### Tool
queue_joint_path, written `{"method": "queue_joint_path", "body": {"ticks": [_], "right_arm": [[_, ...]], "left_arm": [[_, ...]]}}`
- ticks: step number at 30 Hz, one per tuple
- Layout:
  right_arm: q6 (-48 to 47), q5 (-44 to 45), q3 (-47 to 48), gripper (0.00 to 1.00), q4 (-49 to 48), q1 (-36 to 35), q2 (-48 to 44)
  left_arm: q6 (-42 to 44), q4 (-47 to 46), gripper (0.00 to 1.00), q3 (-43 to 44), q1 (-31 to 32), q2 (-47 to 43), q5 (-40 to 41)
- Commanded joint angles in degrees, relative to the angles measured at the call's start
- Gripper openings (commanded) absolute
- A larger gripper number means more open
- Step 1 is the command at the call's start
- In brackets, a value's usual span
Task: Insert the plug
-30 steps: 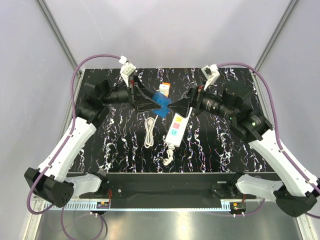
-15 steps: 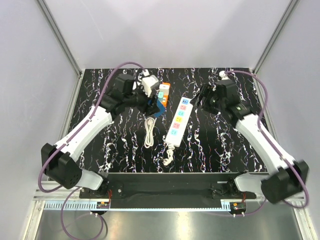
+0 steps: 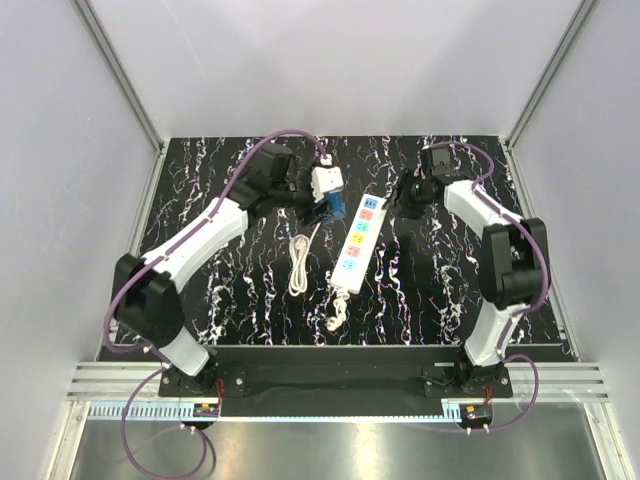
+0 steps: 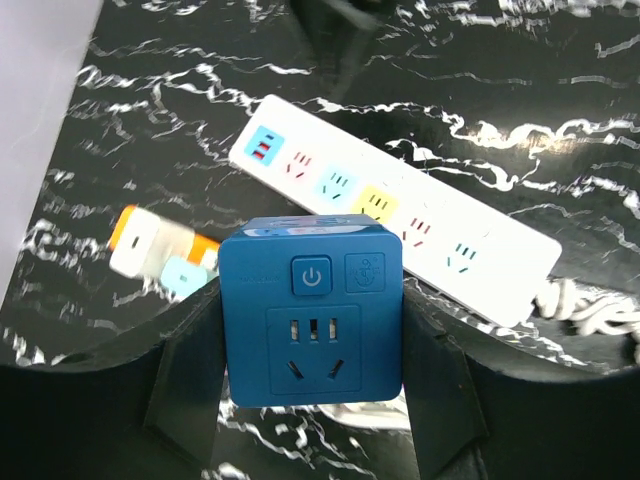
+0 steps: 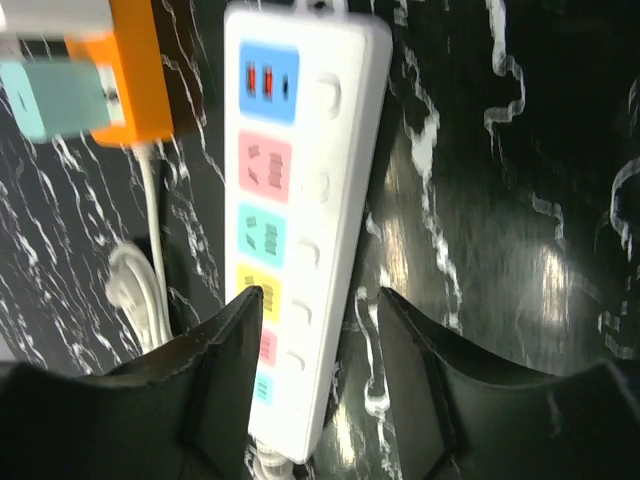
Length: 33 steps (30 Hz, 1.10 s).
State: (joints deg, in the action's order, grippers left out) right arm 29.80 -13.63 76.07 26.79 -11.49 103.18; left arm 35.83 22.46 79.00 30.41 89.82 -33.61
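1. The left gripper [image 4: 310,300] is closed on the blue plug [image 4: 312,345], one finger on each side. The plug is held off the table [image 3: 440,290].
2. Seen from above, the plug sits at about ten o'clock of the white power strip [image 3: 357,240], close beside it and not over any socket.
3. The right gripper [image 5: 320,295] hovers at the strip's one o'clock, jaws half-open and holding nothing.
4. The pickup looks done. Lining the plug up over a socket and pressing it in remain.

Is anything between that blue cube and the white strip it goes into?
Nothing visible. The blue plug, held in the left tool, faces bare sockets on the power strip; the right tool sits at its far end.
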Motion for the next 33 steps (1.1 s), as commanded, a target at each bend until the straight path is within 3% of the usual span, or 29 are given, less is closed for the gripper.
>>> {"method": "queue_joint_path", "body": {"ticks": [1, 7, 10, 14, 33], "right_arm": [[-1.94, -7.96, 6.97, 0.54, -4.90, 2.17, 6.57], [-4.40, -13.35, 16.03, 0.53, -4.55, 3.31, 16.77], [-5.80, -11.44, 19.20, 0.53, -2.18, 3.40, 19.51], [-6.69, -7.82, 19.46, 0.53, -1.12, 3.40, 20.31], [-16.44, -19.33, 23.16, 0.37, 0.37, 0.33, 27.43]], "left_arm": [[7.66, -5.23, 0.00, 3.61, -0.09, 2.72, -6.46], [11.36, -4.44, 0.00, 7.47, -0.09, 9.14, -7.17], [11.54, -3.83, 0.00, 9.32, -0.09, 12.47, -8.67], [12.50, -3.83, 0.00, 10.29, -0.09, 14.68, -9.64], [19.10, 5.57, 0.00, 18.03, -0.44, 22.58, -8.40]]}}
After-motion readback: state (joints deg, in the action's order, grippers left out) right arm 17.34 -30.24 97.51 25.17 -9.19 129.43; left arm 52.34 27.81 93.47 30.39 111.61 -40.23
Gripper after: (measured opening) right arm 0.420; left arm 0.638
